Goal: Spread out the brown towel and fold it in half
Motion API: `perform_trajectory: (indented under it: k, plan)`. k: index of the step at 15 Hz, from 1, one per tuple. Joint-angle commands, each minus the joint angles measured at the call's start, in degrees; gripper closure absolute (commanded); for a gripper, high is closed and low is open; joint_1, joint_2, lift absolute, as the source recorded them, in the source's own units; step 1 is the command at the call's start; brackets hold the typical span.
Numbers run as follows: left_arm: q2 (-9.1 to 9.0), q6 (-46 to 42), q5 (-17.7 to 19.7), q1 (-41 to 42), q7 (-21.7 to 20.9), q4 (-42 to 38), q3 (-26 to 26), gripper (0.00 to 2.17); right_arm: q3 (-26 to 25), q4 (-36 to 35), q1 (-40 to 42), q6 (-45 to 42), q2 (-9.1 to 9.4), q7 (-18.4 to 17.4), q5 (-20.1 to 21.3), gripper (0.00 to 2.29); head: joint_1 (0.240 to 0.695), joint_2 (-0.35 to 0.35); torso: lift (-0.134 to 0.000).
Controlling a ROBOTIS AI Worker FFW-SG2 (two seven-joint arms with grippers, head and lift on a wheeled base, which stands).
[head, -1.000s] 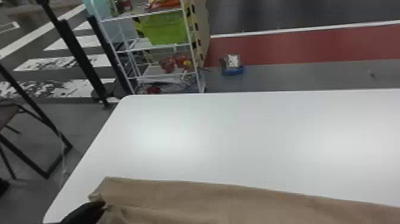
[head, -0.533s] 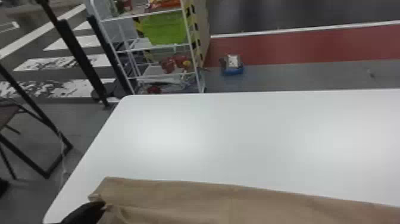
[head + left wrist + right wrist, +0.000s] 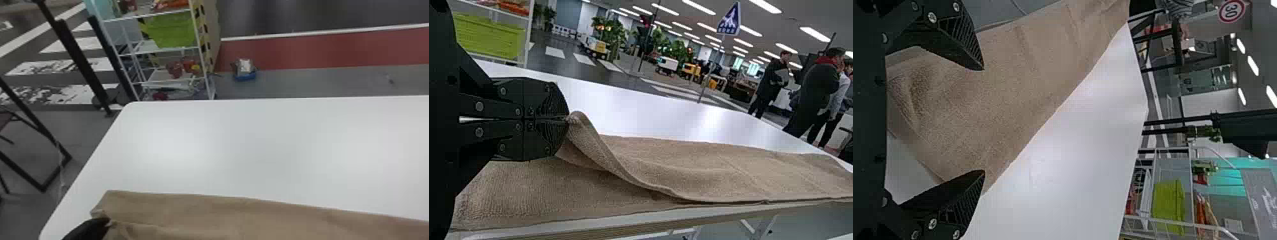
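Observation:
At the bottom left of the head view my left gripper (image 3: 92, 228) is at the near left corner area of the brown towel (image 3: 242, 213), which lies along the table's near side. In the left wrist view the left gripper (image 3: 567, 119) is shut on a raised corner of the towel (image 3: 689, 165); one layer rises in a fold over another lying flat. In the right wrist view the right gripper (image 3: 984, 120) stands wide open over the towel (image 3: 1003, 90), with cloth between and beyond its fingertips.
The white table (image 3: 255, 143) stretches beyond the towel to its far edge. Behind it on the floor stand a white wire shelf (image 3: 162, 76) with a green basket (image 3: 174, 30) and a small blue container (image 3: 245, 75). Black frame legs (image 3: 38, 126) are at the left.

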Motion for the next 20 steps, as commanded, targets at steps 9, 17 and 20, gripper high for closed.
perform_trajectory:
  k: [9,17,20]
  plan:
    - [-0.26,-0.10,-12.95,0.52,6.96,-2.01,0.73,1.09,-1.54,0.24,-1.92,0.79,0.69,0.19,-1.84,0.17,0.695,0.215,-0.134]
    - [0.44,-0.10,-16.12,0.35,8.63,-2.81,2.66,0.83,-1.63,-0.11,-2.36,0.62,0.95,0.19,-1.84,0.17,0.695,0.220,-0.134]
    - [0.44,3.51,-20.07,0.17,12.85,-3.68,3.19,0.01,-1.54,-0.11,-2.53,0.62,1.04,0.19,-1.84,0.17,0.695,0.231,-0.134]
